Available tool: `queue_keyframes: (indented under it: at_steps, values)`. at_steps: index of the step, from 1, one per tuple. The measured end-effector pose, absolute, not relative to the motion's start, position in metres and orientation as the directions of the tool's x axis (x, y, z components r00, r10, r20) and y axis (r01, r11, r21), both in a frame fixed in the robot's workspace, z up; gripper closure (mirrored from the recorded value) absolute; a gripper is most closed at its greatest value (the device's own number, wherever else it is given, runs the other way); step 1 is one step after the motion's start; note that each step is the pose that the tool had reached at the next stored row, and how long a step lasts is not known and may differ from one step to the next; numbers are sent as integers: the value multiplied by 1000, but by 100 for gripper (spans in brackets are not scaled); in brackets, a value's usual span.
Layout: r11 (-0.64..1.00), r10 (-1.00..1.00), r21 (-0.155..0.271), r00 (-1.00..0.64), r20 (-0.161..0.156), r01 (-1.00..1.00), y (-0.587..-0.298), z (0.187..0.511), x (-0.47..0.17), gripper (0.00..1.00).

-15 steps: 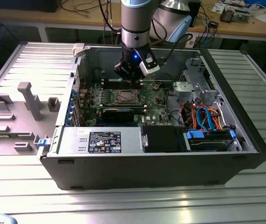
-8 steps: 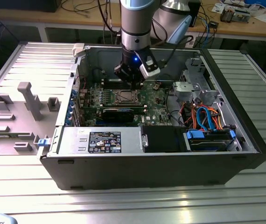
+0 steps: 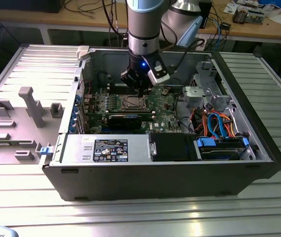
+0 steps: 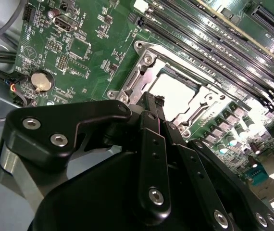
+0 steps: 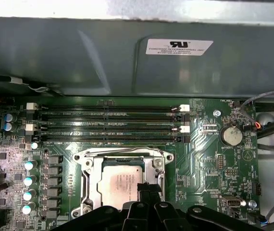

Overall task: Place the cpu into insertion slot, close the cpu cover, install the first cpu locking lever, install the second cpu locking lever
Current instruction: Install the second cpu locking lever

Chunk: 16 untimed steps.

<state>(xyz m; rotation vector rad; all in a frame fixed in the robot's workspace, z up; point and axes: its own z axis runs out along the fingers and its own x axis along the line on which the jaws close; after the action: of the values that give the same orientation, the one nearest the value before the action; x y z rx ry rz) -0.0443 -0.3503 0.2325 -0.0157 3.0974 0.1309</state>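
Note:
The cpu (image 5: 119,181) (image 4: 172,90) lies flat in the socket on the green board (image 5: 204,159), its silver top showing through the window of the cpu cover (image 5: 88,178) (image 4: 139,73). The grey cover frame lies down around the chip. My gripper (image 5: 147,190) (image 4: 152,103) hangs just above the socket's edge, its black fingers pressed together and holding nothing. In the exterior view the gripper (image 3: 139,90) stands over the socket (image 3: 132,102) in the middle of the open computer case. Whether the thin locking levers are latched cannot be told.
Memory slots (image 5: 108,122) run beside the socket towards the case wall (image 5: 79,53). A coin battery (image 5: 231,135) sits on the board. A black card (image 3: 125,120) lies in front of the socket, and a drive cage with coloured cables (image 3: 219,123) is at the exterior view's right.

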Motion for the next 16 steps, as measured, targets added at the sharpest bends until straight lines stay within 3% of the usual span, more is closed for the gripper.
queue_keyframes:
  at_steps: [16]
  values:
    - [996,-8,84,-999,-42,-12,-354,232,-44,89]
